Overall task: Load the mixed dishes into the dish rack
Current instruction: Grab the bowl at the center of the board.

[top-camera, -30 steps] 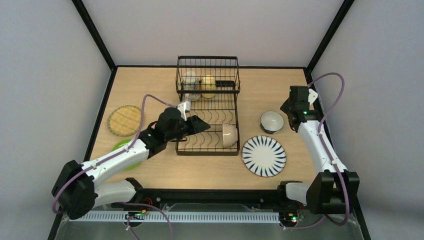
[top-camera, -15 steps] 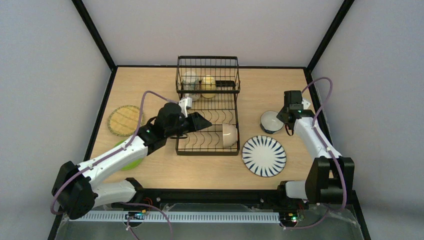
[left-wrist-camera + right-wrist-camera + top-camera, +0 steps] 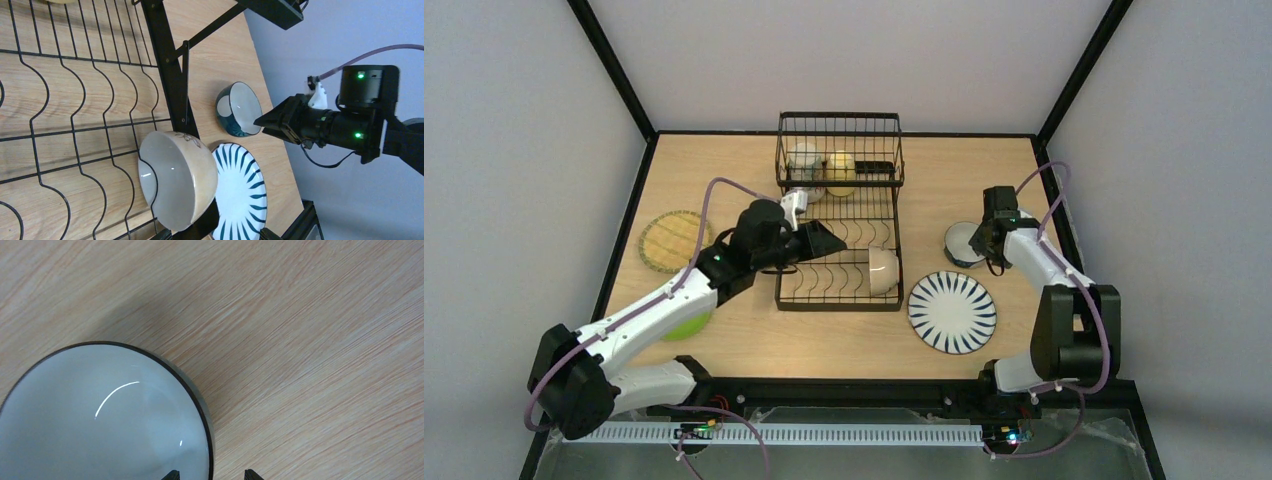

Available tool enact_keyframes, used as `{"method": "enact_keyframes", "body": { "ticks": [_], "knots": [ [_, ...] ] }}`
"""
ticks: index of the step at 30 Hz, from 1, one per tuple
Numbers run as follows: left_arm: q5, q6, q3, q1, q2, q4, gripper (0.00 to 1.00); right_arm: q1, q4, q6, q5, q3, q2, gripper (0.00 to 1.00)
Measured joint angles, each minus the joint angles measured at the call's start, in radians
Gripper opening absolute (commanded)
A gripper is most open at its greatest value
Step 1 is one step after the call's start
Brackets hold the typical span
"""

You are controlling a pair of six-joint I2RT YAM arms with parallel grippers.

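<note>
The black wire dish rack (image 3: 839, 215) stands mid-table with a beige mug (image 3: 804, 158) and a yellow mug (image 3: 840, 172) in its raised basket. A cream-white bowl (image 3: 883, 270) (image 3: 177, 180) lies on its side in the rack's near right corner. My left gripper (image 3: 824, 244) (image 3: 214, 236) hovers open over the rack, holding nothing. The blue-white bowl (image 3: 962, 243) (image 3: 100, 420) sits upright on the table. My right gripper (image 3: 982, 240) (image 3: 211, 475) is open astride its rim, one finger inside and one outside. The striped plate (image 3: 952, 312) lies flat nearby.
A yellow woven plate (image 3: 672, 241) lies at the table's left. A lime-green plate (image 3: 689, 326) shows partly under my left forearm. Black frame posts stand at the back corners, and grey walls close in the table.
My right arm has swung in from the back right and come down onto the blue-white bowl's rim. The left gripper has risen slightly over the rack.
</note>
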Motion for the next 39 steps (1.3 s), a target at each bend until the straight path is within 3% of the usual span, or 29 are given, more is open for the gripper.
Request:
{"method": "enact_keyframes", "body": {
  "ticks": [7,10,18,28,39],
  "knots": [
    [0.015,0.010,0.019,0.018,0.002,-0.011,0.99,0.000,0.021,0.000,-0.016,0.000,0.061,0.66],
    [0.024,0.013,0.021,0.027,0.002,-0.020,0.99,0.000,0.032,0.002,-0.024,0.000,0.086,0.56],
    [0.049,0.021,0.022,0.060,0.005,-0.040,0.99,0.000,0.053,0.023,-0.033,-0.003,0.112,0.01],
    [0.090,0.023,0.048,0.098,0.032,-0.057,0.99,0.000,0.054,0.025,-0.019,-0.006,0.103,0.00],
    [0.182,-0.083,0.268,0.104,0.166,-0.117,0.99,0.029,0.057,-0.108,0.117,0.118,-0.092,0.00]
  ]
}}
